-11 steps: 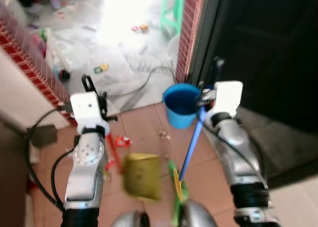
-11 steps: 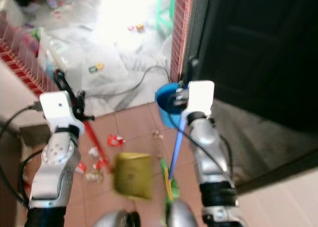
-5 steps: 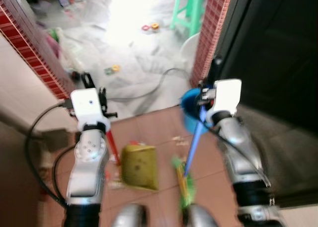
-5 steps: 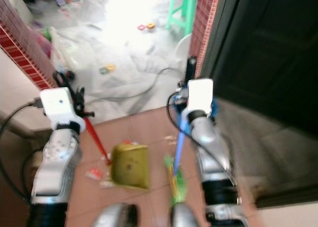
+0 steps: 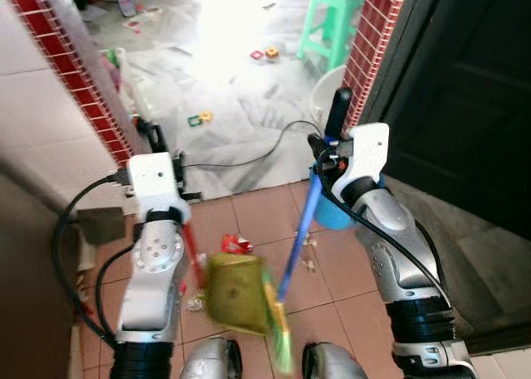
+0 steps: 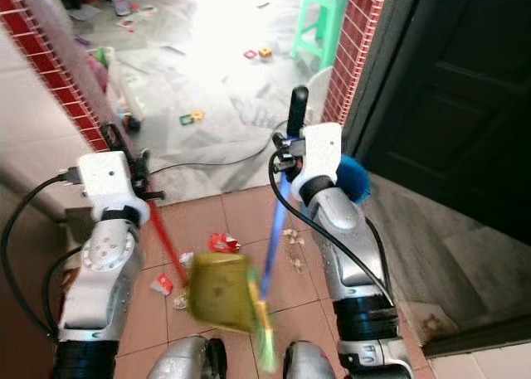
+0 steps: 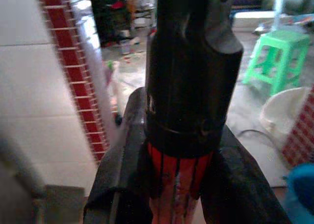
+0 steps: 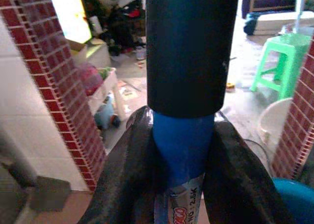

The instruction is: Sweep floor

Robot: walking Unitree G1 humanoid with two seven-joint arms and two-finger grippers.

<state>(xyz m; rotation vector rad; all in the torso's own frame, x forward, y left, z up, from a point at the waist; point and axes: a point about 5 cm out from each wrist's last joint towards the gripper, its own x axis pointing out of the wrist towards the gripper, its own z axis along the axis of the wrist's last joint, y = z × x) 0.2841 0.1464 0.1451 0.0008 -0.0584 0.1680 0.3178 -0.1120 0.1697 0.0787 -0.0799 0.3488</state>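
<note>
Here, the red dustpan handle (image 7: 179,177) was held clamped in the left pincer (image 7: 179,185) and the blue broom handle (image 8: 181,150) in the right pincer (image 8: 179,185), above littered floor tiles (image 5: 249,217).

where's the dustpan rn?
The dustpan is low and centre in the eye views, over the brown tiles before the robot's feet, between its red handle in the left gripper and the broom.
</note>
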